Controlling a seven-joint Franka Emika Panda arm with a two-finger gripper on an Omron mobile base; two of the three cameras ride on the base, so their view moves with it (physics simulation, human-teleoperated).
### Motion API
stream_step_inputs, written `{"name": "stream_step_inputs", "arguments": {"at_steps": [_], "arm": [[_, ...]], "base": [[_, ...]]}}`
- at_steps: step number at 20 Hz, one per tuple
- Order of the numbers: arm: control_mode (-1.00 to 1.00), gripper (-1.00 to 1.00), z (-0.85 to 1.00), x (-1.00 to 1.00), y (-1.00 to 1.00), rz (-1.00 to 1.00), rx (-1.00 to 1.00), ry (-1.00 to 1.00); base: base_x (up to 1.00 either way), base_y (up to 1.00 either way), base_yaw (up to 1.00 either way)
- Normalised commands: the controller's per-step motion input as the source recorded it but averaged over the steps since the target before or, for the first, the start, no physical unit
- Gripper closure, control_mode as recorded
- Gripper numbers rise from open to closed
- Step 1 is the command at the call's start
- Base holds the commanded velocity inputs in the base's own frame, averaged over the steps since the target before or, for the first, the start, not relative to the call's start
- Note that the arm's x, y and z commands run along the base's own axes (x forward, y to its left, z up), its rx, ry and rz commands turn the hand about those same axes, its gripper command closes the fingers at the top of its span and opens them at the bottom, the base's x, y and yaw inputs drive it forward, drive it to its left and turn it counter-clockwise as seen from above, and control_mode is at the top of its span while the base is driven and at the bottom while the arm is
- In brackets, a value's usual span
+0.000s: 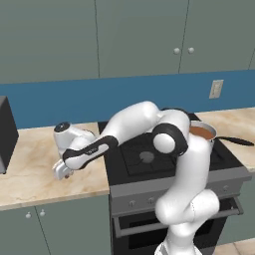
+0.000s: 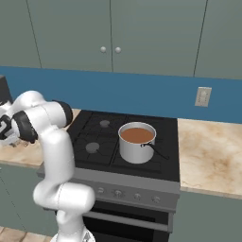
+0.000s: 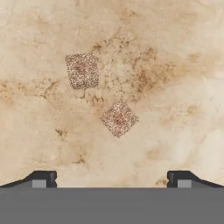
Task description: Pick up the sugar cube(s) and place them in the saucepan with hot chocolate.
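Hovering over the tabletop (image 3: 183, 65), the claw (image 3: 112, 179) gapes wide, empty; the nearer sugar cube (image 3: 118, 118) lies just ahead, centred between its fingertips.

We see even, soft rendered light, bright throughout; no glare, hardly any shadows. Base views look slightly soft; the surface (image 3: 175, 52) close-up is grainy.

Glossy white rounded arm (image 1: 187, 164) segments, dark joints, small dark-tipped pincer (image 3: 112, 178).
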Motion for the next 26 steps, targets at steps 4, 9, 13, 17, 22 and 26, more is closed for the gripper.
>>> {"name": "stream_step_inputs", "arguments": {"at_steps": [4,9,13,17,22,26], "arm": [[-1.00,-1.00,-0.26,0.23,0.09,0.01,0.00,0.00],[-1.00,-1.00,-0.19,0.23,0.04,0.00,0.00,0.04],[-1.00,-1.00,-0.30,0.21,0.00,0.00,0.00,0.08],[-1.00,-1.00,-0.42,0.17,0.00,0.00,0.00,0.10],[-1.00,-1.00,-0.31,0.09,0.02,0.00,0.00,0.03],[-1.00,1.00,-0.09,0.00,0.01,0.00,0.00,0.00]], "base": [[0.00,0.00,0.00],[0.00,0.00,0.00],[0.00,0.00,0.00],[0.00,0.00,0.00],[0.00,0.00,0.00],[0.00,0.00,0.00]]}}
